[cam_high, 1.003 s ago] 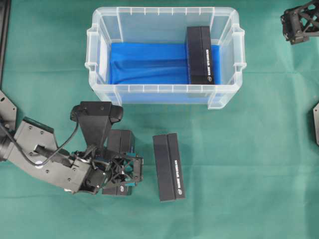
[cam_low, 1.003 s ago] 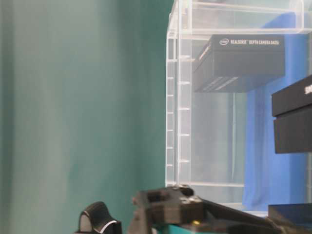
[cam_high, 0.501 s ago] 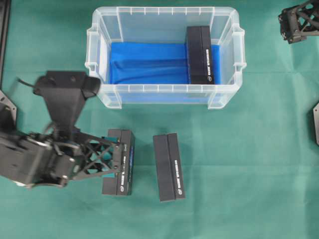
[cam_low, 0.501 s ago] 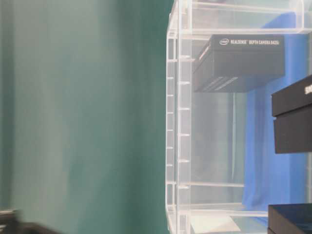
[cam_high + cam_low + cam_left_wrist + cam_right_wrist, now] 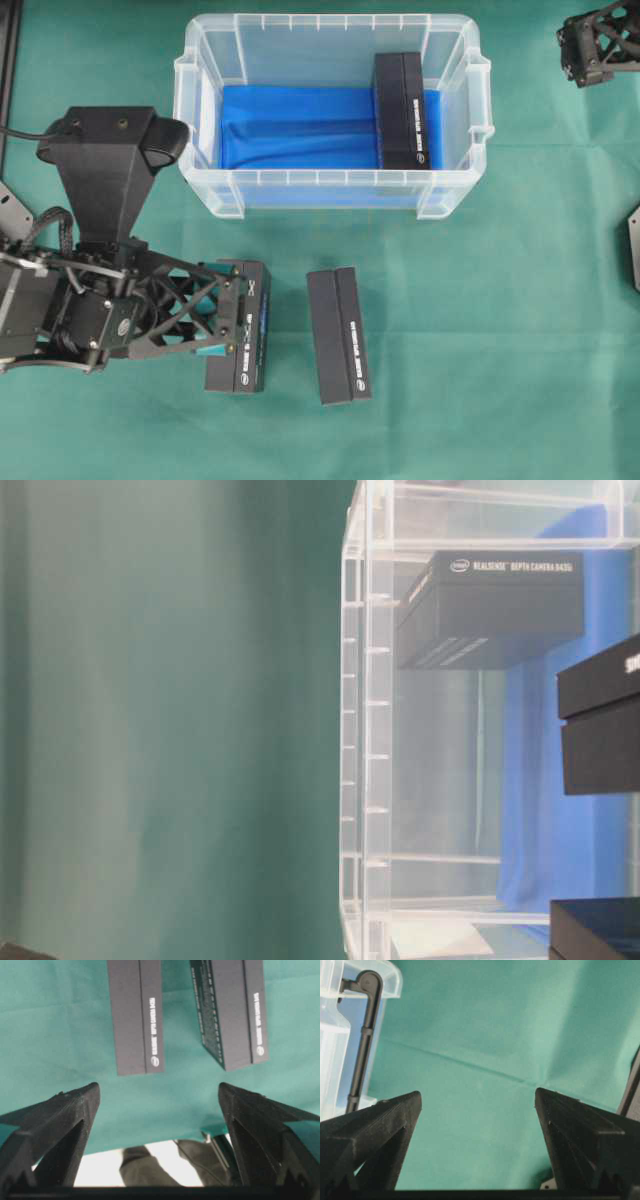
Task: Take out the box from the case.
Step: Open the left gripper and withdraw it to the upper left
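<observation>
The case (image 5: 330,185), a clear plastic bin lined with blue cloth, stands at the back of the green table. One black box (image 5: 402,110) lies inside it against the right wall, also seen through the wall (image 5: 490,605). Two more black boxes lie on the cloth in front: one (image 5: 240,350) partly under my left gripper (image 5: 230,318), one (image 5: 338,335) to its right. My left gripper (image 5: 159,1089) hangs open and empty above the table, with both boxes (image 5: 135,1015) (image 5: 230,1010) ahead of it. My right gripper (image 5: 477,1095) is open over bare cloth at the far right (image 5: 600,45).
A corner of the case (image 5: 350,1010) shows at the left of the right wrist view. Dark boxes (image 5: 600,720) stand at the right edge of the table-level view. A black frame (image 5: 8,60) runs along the table's left side.
My left arm has pulled back to the left and risen off the left box, which stays on the cloth. It has left the table-level view. The right gripper has not moved.
</observation>
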`<action>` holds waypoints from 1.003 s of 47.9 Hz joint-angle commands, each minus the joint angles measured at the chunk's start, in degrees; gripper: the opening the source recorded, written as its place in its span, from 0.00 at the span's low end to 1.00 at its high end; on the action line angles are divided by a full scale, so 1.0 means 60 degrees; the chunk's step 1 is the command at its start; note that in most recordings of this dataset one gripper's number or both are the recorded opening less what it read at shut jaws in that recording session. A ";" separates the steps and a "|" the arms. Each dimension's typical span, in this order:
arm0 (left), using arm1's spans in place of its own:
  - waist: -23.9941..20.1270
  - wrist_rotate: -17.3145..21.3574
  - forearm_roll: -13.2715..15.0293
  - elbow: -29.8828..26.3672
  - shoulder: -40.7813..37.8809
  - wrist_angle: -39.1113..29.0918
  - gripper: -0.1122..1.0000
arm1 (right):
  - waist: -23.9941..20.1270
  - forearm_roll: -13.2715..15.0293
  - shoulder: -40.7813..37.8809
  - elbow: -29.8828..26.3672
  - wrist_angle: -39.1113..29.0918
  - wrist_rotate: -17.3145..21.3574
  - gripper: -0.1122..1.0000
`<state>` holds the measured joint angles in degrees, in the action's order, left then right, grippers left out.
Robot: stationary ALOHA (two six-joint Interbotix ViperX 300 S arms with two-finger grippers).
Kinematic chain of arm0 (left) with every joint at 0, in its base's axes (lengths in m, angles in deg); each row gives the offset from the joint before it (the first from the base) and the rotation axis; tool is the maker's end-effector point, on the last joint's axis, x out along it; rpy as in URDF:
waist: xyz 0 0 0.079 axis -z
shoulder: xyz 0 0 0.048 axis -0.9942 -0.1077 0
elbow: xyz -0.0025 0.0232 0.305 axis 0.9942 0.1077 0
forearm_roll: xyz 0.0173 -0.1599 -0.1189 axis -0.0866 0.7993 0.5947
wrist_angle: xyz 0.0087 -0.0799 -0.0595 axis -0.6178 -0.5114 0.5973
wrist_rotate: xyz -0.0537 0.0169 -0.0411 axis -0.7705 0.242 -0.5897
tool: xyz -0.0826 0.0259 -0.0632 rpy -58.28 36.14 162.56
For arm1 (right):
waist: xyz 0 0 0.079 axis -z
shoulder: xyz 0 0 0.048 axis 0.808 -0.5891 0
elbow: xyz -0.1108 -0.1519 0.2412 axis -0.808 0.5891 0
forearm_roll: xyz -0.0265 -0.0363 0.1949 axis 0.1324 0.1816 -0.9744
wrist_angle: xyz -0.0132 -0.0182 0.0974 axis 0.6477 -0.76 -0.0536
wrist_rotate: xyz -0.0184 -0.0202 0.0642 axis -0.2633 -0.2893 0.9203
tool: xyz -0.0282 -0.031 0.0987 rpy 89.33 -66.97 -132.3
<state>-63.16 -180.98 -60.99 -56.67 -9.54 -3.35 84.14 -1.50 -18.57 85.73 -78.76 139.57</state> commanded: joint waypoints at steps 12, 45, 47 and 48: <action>-0.0029 0.0015 -0.0059 -0.0234 0.0103 0.0029 0.96 | -0.0015 0.0000 0.0029 -0.0234 0.0059 0.0015 0.92; 0.1333 -0.0425 -0.0015 0.0337 0.0996 -0.1670 0.96 | -0.0015 -0.0015 0.0088 -0.0249 0.0015 0.0000 0.92; 0.1450 -0.0557 -0.0015 0.0454 0.1128 -0.1729 0.96 | 0.0000 -0.0015 0.0088 -0.0264 0.0015 0.0000 0.92; 0.1509 -0.0630 -0.0015 0.0542 0.1201 -0.1729 0.96 | 0.0000 -0.0029 0.0073 -0.0278 0.0015 0.0000 0.92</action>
<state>-55.34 -183.88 -60.99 -53.85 -4.88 -13.10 84.14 -1.50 -18.57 85.64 -78.76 139.57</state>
